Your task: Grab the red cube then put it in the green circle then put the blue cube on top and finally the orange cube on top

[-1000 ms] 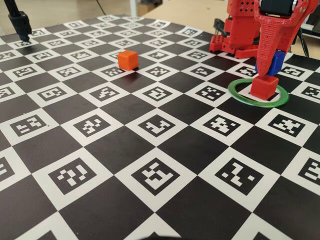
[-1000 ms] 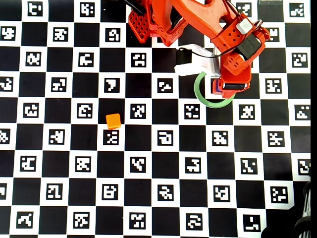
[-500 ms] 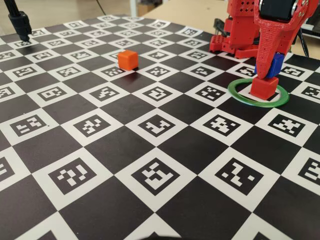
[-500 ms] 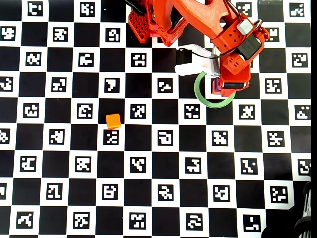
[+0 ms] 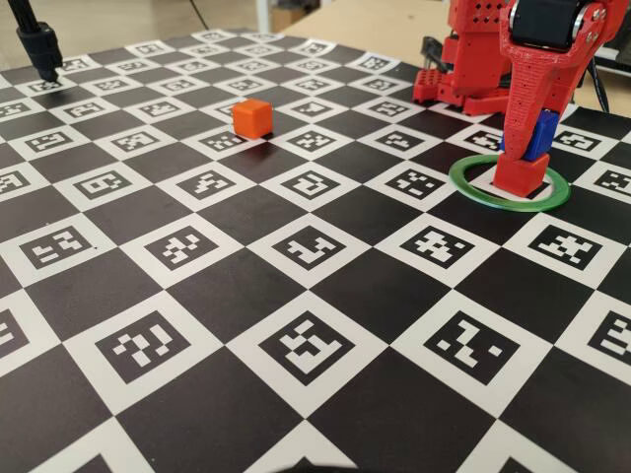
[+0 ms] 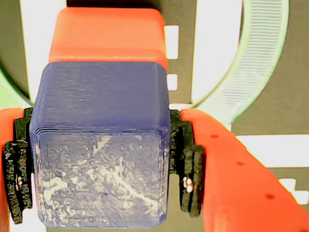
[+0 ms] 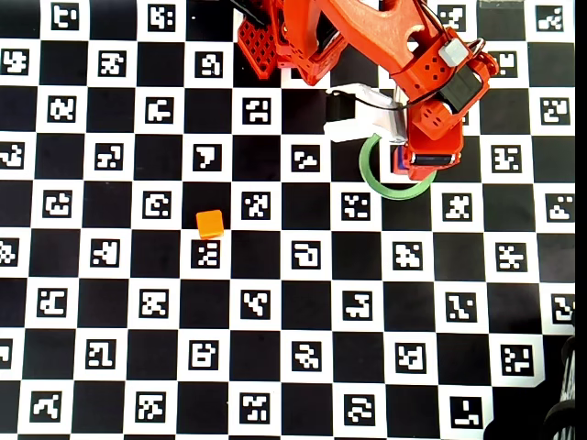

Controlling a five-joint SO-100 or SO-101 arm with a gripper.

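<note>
The red cube (image 5: pixel 520 174) sits inside the green circle (image 5: pixel 509 206), at the right of the fixed view. My gripper (image 5: pixel 533 141) is shut on the blue cube (image 5: pixel 538 135) and holds it directly over the red cube, at or just above its top; I cannot tell whether they touch. In the wrist view the blue cube (image 6: pixel 101 154) fills the space between the black-padded fingers (image 6: pixel 187 164), with the red cube (image 6: pixel 108 36) beyond it and an arc of the green circle (image 6: pixel 263 58) at the right. The orange cube (image 5: pixel 252 117) (image 7: pixel 210 224) stands alone to the left, well away from the gripper.
The surface is a black-and-white checkerboard with printed markers. The red arm's base (image 7: pixel 275 37) stands at the board's far edge. A black pole (image 5: pixel 39 44) stands at the far left corner in the fixed view. From overhead, the arm covers only the upper-right part of the green circle (image 7: pixel 390 193).
</note>
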